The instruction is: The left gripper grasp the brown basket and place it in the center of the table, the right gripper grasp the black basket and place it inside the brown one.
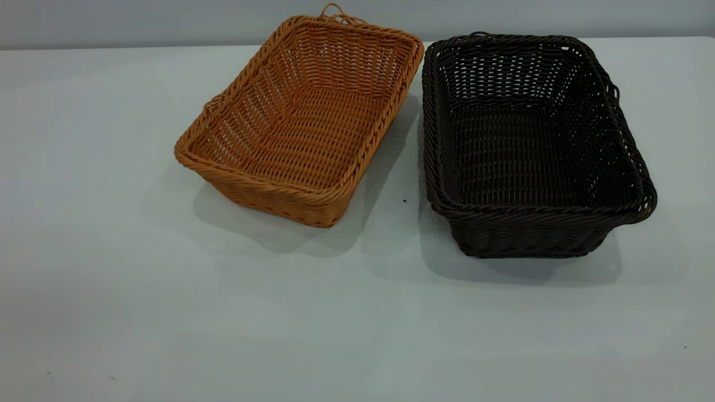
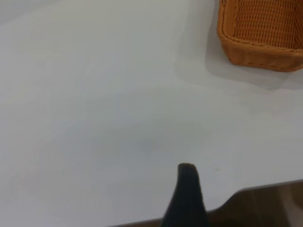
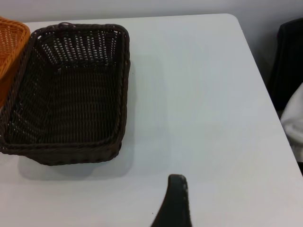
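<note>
The brown basket [image 1: 301,120] stands on the table [image 1: 111,223] at the back, left of centre, turned at an angle. It is empty, and a corner of it shows in the left wrist view [image 2: 260,33]. The black basket [image 1: 530,145] stands right beside it on the right, also empty, and it shows in the right wrist view [image 3: 68,92]. The two rims nearly touch at the back. The left gripper [image 2: 187,198] hovers over bare table, well away from the brown basket. The right gripper [image 3: 175,201] is over bare table beside the black basket. Neither arm shows in the exterior view.
The table's edge [image 2: 265,187] runs close to the left gripper. The table's right edge and rounded corner [image 3: 236,21] lie beyond the black basket, with dark and white objects [image 3: 291,94] off the table there.
</note>
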Action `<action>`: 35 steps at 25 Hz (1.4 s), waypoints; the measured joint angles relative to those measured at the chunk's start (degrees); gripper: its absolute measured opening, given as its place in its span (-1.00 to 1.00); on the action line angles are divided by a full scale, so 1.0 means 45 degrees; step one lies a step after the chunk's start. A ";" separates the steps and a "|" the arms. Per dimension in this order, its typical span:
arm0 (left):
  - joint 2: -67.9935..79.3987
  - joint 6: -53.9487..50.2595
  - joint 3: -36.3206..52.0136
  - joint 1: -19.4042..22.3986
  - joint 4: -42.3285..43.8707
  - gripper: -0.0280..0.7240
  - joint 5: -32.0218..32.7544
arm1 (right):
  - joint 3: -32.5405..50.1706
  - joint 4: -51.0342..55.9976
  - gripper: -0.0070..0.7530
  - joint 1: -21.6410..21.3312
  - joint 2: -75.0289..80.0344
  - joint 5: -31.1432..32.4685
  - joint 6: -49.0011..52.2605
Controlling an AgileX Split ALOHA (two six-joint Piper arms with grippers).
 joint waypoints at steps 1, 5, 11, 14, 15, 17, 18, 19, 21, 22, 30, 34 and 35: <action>0.0018 0.0000 0.0000 0.0000 0.0012 0.54 0.0000 | 0.0000 0.0000 0.55 0.0000 0.0000 0.0000 0.0000; 0.1159 0.0000 -0.0447 0.0000 0.0000 0.54 -0.0658 | 0.0000 0.0000 0.55 0.0000 0.0000 0.0000 0.0000; 0.5398 0.0011 -0.1802 0.0000 -0.0023 0.54 -0.3093 | 0.0000 0.0000 0.55 0.0000 0.0000 0.0000 0.0000; 0.7987 0.0052 -0.2282 0.0000 -0.0035 0.54 -0.5146 | 0.0000 0.0000 0.55 0.0000 0.0000 0.0000 0.0000; 0.8785 0.0052 -0.2427 0.0000 -0.0035 0.54 -0.5883 | 0.0000 0.0000 0.55 0.0000 0.0000 0.0000 0.0000; 1.0765 0.0069 -0.2918 0.0000 -0.0035 0.54 -0.6982 | 0.0000 0.0000 0.55 0.0000 0.0000 0.0000 0.0000; 1.1784 0.0085 -0.3254 0.0000 -0.0035 0.54 -0.7438 | 0.0000 0.0000 0.55 0.0000 0.0000 0.0000 0.0000; 1.2658 0.0109 -0.3591 0.0000 -0.0035 0.54 -0.7744 | 0.0000 0.0000 0.55 0.0000 0.0000 0.0000 0.0000; 1.4758 0.0209 -0.4551 -0.0090 -0.0035 0.54 -0.8000 | 0.0000 0.0000 0.55 0.0000 0.0000 0.0000 0.0000; 1.5605 0.0332 -0.4994 -0.0210 -0.0035 0.54 -0.8047 | 0.0000 0.0000 0.55 0.0000 0.0000 0.0000 0.0000; 2.2639 0.1000 -0.9623 -0.1602 -0.0047 0.54 -0.8275 | 0.0000 0.0000 0.55 0.0000 0.0000 0.0000 0.0000; 2.5701 0.1047 -1.1785 -0.2072 -0.0047 0.54 -0.8244 | 0.0000 0.0000 0.55 0.0000 0.0000 0.0000 0.0000; 2.6407 0.1047 -1.2306 -0.2162 -0.0047 0.54 -0.8244 | 0.0000 0.0000 0.55 0.0000 0.0000 0.0000 0.0000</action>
